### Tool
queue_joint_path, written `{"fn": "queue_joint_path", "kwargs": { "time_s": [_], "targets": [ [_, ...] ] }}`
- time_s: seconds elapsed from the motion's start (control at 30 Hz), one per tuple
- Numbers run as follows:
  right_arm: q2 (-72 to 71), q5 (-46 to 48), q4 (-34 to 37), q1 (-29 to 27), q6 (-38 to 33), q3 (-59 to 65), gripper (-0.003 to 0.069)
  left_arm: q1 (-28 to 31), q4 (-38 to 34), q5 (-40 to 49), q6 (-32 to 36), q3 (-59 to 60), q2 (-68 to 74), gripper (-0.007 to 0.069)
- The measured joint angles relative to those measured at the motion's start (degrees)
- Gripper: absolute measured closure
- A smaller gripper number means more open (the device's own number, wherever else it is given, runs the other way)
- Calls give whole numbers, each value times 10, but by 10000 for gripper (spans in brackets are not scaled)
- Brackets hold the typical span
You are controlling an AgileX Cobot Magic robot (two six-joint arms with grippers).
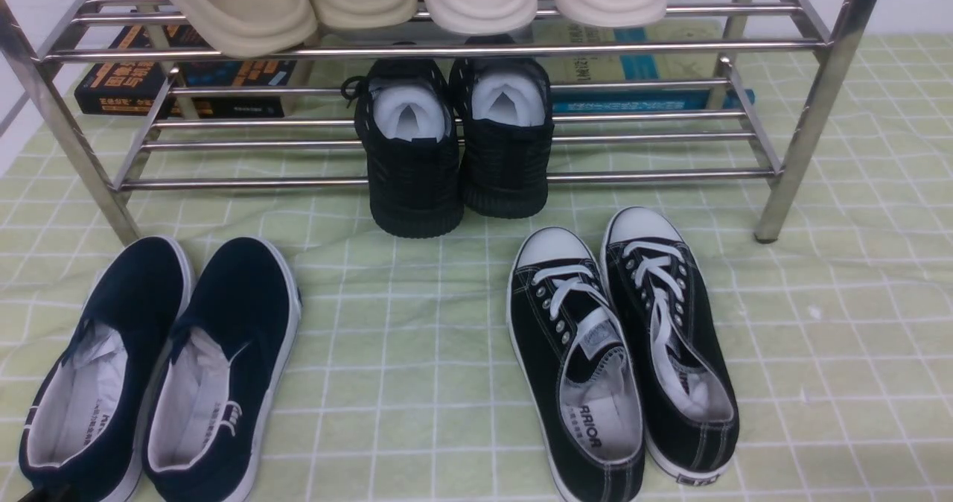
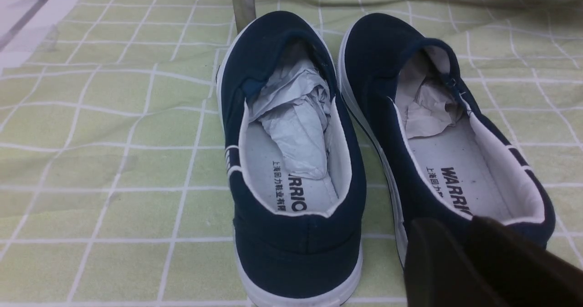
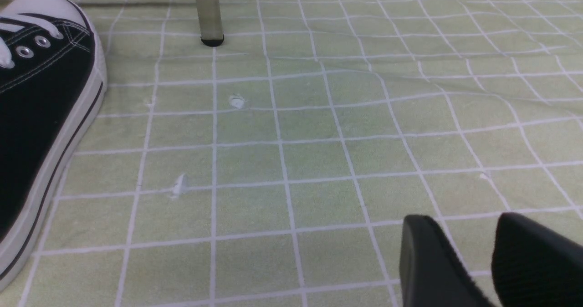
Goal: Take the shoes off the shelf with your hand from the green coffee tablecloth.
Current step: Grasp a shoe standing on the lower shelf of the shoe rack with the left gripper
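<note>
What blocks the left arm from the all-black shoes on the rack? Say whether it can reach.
Probably yes: the shoes stand heels-out on the shelf's lower tier, bare tablecloth before them, navy slip-ons off to the left. The upper tier leaves little headroom.

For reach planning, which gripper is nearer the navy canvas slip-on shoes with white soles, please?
Left: the left gripper is by the heels of the navy slip-on shoes; the right gripper is over the green tablecloth.

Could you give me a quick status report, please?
Right gripper open, empty, over green tablecloth; left gripper by navy slip-ons, jaws unclear. Black mesh shoes on shelf, lower tier. Canvas sneakers and slip-ons flank the approach.
</note>
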Motion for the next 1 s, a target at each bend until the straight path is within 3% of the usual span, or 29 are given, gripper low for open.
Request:
{"fn": "queue_joint_path", "kwargs": {
  "time_s": [0.13, 0.17, 0.2, 0.3, 0.47, 0.73, 0.87, 0.9, 1.0],
  "targets": [
    [0, 0, 0, 0, 0, 0, 421, 0, -37, 0, -36, 0, 0, 482],
    [0, 0, 0, 0, 0, 0, 421, 0, -83, -1, -81, 0, 0, 482],
    [0, 0, 0, 0, 0, 0, 421, 0, -91, -1, -81, 0, 0, 482],
    [0, 0, 0, 0, 0, 0, 421, 0, -247, 2, -222, 1, 0, 480],
    [0, 0, 0, 0, 0, 0, 421, 0, -344, 6, -320, 2, 0, 476],
    [0, 0, 0, 0, 0, 0, 421, 0, -346, -13, -341, -2, 0, 475],
    [0, 0, 0, 0, 0, 0, 421, 0, -327, 12, -324, -81, 20, 562],
    [0, 0, 0, 0, 0, 0, 421, 0, -298, 40, -309, -131, 56, 603],
    [0, 0, 0, 0, 0, 0, 421, 0, -239, 106, -292, -206, 144, 624]
  ]
}}
